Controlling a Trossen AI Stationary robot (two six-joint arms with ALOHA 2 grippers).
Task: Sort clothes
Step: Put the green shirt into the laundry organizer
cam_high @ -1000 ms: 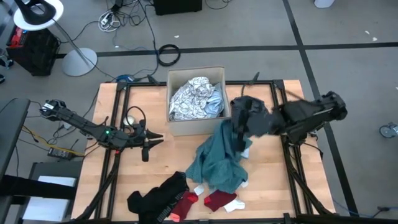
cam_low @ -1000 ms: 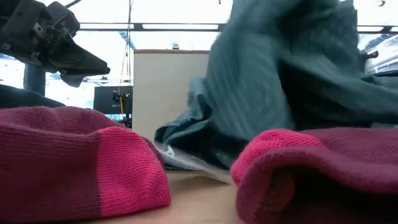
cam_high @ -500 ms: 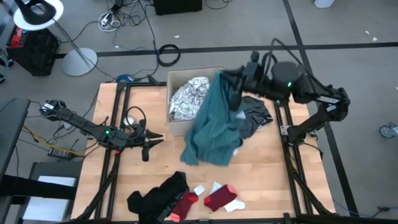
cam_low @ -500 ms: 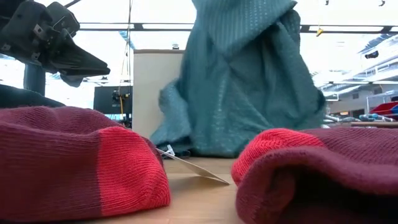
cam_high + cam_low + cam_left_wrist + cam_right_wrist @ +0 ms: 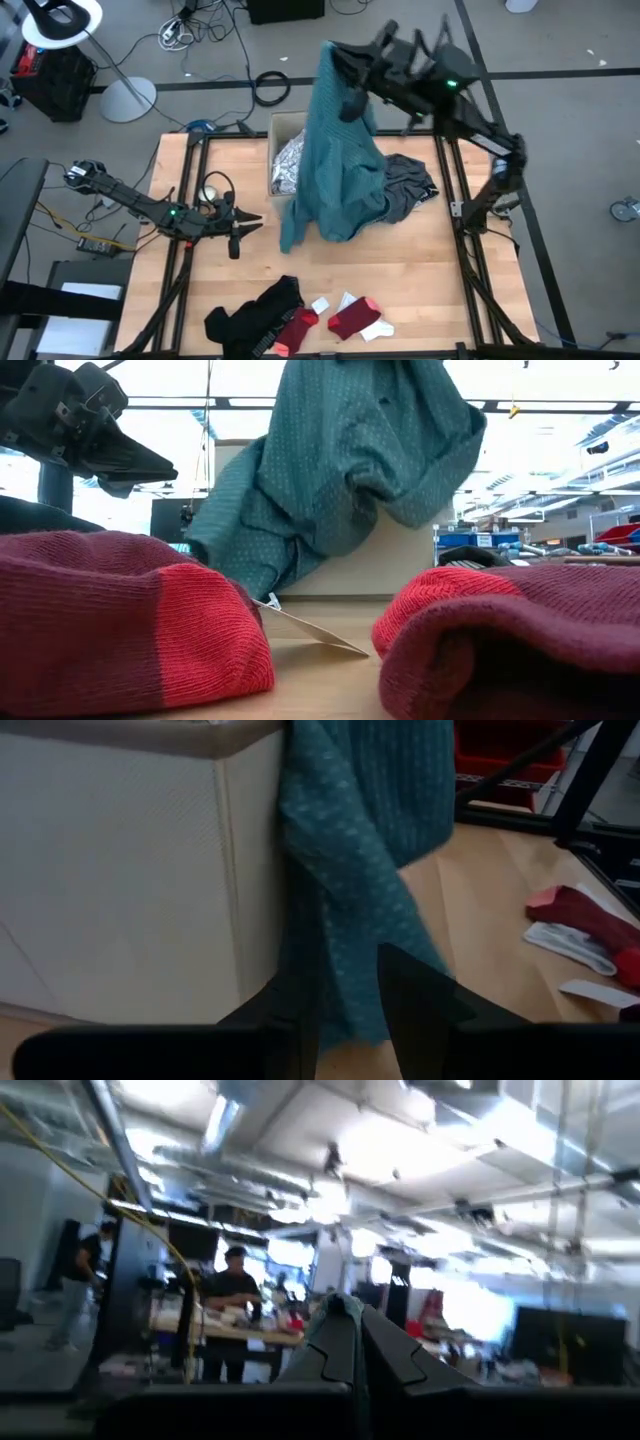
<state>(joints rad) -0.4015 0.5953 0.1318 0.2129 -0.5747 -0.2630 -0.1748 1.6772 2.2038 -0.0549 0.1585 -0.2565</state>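
Note:
My right gripper [image 5: 347, 72] is raised high above the tan box [image 5: 283, 125] and shut on the teal garment [image 5: 335, 160], which hangs down over the box's right half and near wall. The garment also shows in the low view [image 5: 340, 470]. A silvery white garment [image 5: 285, 165] lies in the box. A dark garment [image 5: 408, 185] lies on the table to the box's right. A black garment [image 5: 250, 312] and red-and-white socks [image 5: 352, 320] lie near the table's near edge. My left gripper [image 5: 250, 222] waits open, left of the box. My right gripper pinches a bunched top part of the teal garment [image 5: 345, 1312] between its two shut fingers; how many layers it has cannot be told. The garment hangs long and slack below the gripper. Its lower end [image 5: 380, 920] hangs in front of the box's near right corner.
The box's near wall [image 5: 130, 860] stands close before my left gripper [image 5: 350, 1010]. Bare wood lies between the box and the socks. A paper tag [image 5: 310, 628] lies on the table between the two socks. People stand far off in the room [image 5: 232, 1285].
My right gripper has risen steeply and swung toward the table's far left, over the box, carrying the teal garment. The garment has left the table near the socks and now hangs over the box instead of trailing on the wood.

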